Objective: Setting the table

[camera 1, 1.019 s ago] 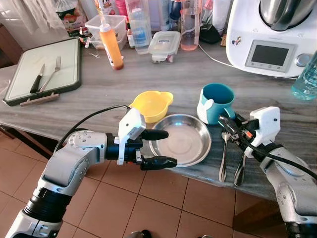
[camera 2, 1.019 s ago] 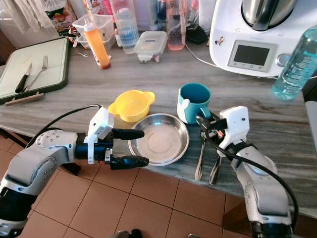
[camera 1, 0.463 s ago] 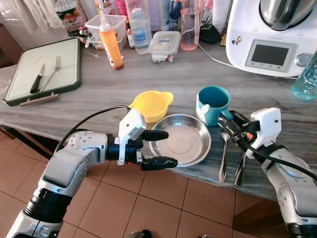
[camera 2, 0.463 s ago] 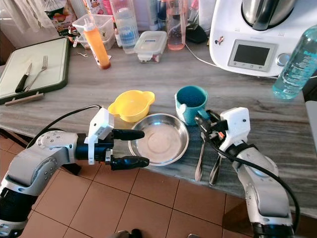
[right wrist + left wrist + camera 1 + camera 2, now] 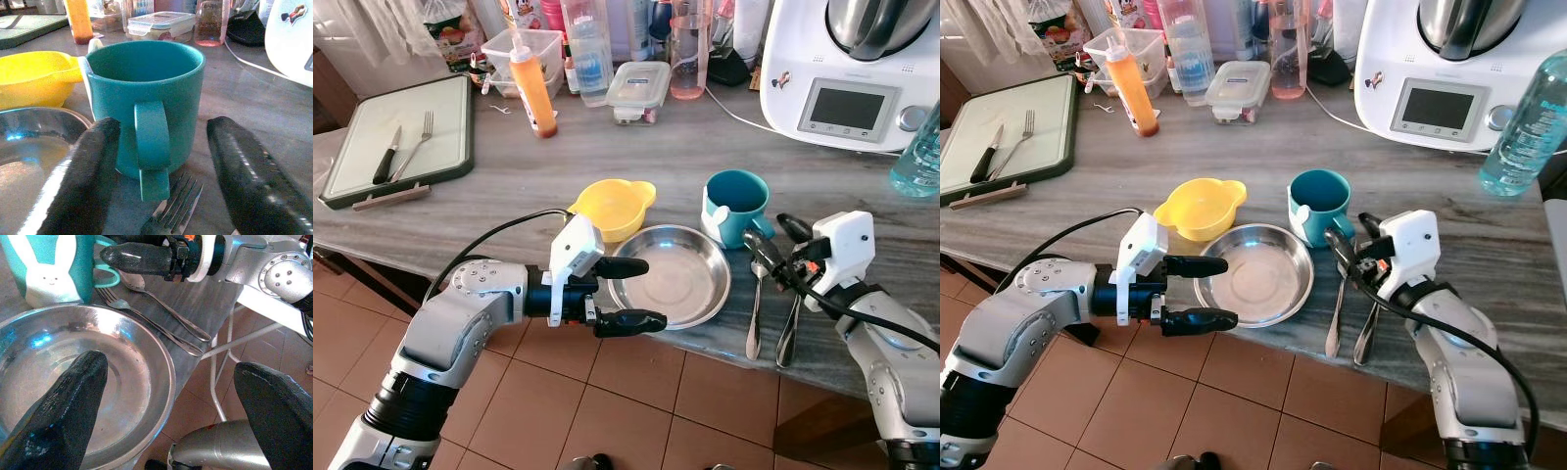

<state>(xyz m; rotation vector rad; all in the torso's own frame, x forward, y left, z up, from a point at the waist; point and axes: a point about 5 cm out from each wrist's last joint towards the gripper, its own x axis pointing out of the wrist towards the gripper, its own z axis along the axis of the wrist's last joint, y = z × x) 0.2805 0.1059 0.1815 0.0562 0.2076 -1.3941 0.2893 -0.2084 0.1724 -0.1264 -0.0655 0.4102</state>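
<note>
A steel plate (image 5: 670,275) lies at the counter's front edge, with a yellow bowl (image 5: 613,207) behind it on the left and a teal bunny mug (image 5: 736,206) behind it on the right. A fork (image 5: 756,304) and a spoon (image 5: 789,328) lie side by side to the right of the plate. My left gripper (image 5: 628,293) is open at the plate's left rim, one finger over the rim, the other off the edge. My right gripper (image 5: 164,128) is open, level with the mug's handle (image 5: 151,142), which sits between the fingers without touching them.
At the back left a green-rimmed cutting board (image 5: 401,137) carries a knife and a fork. An orange sauce bottle (image 5: 532,88), food boxes (image 5: 638,90) and bottles line the back. A white kitchen machine (image 5: 852,69) and a water bottle (image 5: 920,147) stand at the right. Tiled floor lies below.
My right gripper has barely moved, and the mug stands upright on the counter. The left arm has barely moved.
</note>
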